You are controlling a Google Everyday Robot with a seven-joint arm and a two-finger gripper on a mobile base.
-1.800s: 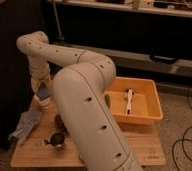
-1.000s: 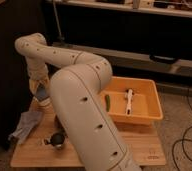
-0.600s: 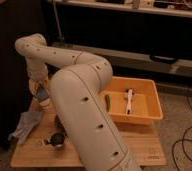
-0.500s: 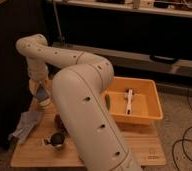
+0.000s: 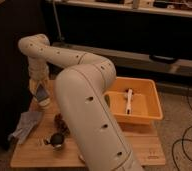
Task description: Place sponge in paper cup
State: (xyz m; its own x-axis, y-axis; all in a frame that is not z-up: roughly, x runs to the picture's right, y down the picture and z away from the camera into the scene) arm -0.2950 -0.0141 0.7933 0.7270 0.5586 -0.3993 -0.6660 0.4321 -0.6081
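My gripper (image 5: 39, 93) hangs from the white wrist at the left of the wooden table (image 5: 139, 147). It is shut on a small blue-grey sponge (image 5: 38, 92). The sponge is held just above the rim of a pale paper cup (image 5: 44, 103), which stands upright right below the gripper. The big white arm link (image 5: 89, 115) fills the middle of the view and hides the table behind it.
A grey cloth (image 5: 25, 125) lies at the table's left edge. A small brown thing (image 5: 60, 122) and a dark round thing (image 5: 56, 141) lie in front of the cup. An orange bin (image 5: 150, 103) at the right holds a white utensil (image 5: 129, 98).
The big arm link has shifted slightly from side to side. The gripper has stayed over the paper cup with the sponge in it.
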